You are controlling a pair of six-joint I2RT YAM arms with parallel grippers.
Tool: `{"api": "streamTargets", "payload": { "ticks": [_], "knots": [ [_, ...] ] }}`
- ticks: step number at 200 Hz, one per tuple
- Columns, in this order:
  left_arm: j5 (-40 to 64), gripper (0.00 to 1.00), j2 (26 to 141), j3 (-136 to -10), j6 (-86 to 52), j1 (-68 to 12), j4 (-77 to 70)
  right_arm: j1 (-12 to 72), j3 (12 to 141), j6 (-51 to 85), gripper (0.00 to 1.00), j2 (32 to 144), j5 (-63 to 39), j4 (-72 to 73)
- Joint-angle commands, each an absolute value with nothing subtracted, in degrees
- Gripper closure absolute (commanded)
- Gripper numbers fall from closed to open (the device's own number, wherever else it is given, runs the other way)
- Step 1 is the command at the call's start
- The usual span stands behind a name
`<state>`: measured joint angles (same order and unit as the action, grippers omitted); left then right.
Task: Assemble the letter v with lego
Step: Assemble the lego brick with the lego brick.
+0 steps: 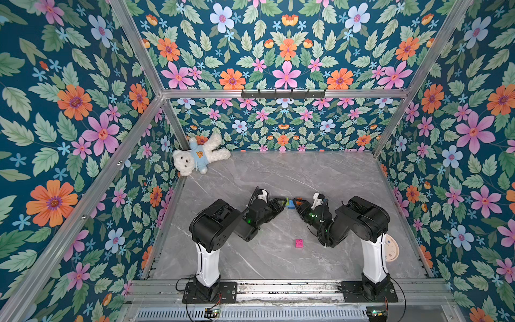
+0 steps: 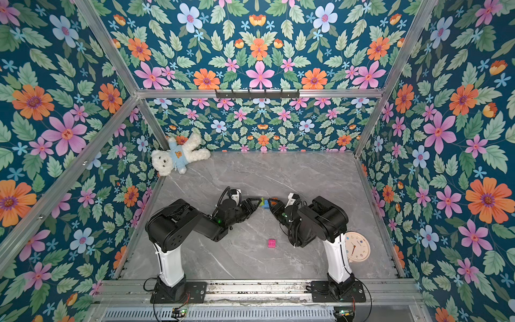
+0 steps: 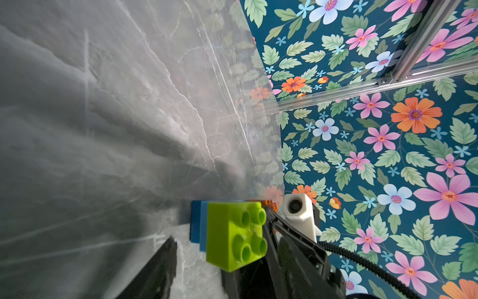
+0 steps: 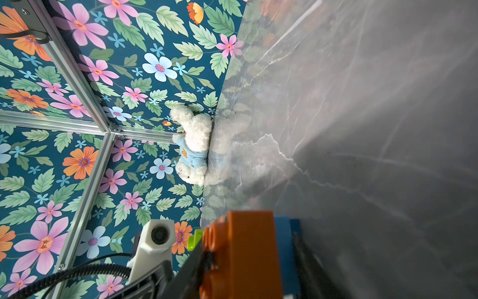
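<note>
Tabletop [image 1: 320, 178] middle: started letter v [image 1: 291, 203], where right gripper [image 1: 297, 202] pinches orange brick [image 4: 248, 253] stacked on blue bricks [image 3: 198, 222]; left gripper [image 1: 284, 201] straddles lime brick [image 3: 235, 235], one finger clear. Pink brick [image 1: 299, 243] lies loose nearby, not yet added.

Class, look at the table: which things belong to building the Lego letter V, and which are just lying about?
For the job: lime brick, blue bricks, orange brick, pink brick.
Lying about: teddy bear, clock.
</note>
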<state>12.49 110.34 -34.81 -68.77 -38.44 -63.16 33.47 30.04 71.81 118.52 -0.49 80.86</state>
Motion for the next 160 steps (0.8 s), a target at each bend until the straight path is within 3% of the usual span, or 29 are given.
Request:
{"api": "streamTargets", "payload": {
  "ticks": [1, 160],
  "knots": [
    [12.96, 0.37, 110.22, -35.29, -67.89, -38.58, -62.77, 33.44, 29.77, 71.67, 0.85, 118.86, 0.09, 74.48],
    [12.63, 0.43, 109.63, -38.37, -64.97, -39.45, -54.65, 33.46, 29.97, 71.72, 0.85, 119.31, 0.04, 74.62]
  ]
}}
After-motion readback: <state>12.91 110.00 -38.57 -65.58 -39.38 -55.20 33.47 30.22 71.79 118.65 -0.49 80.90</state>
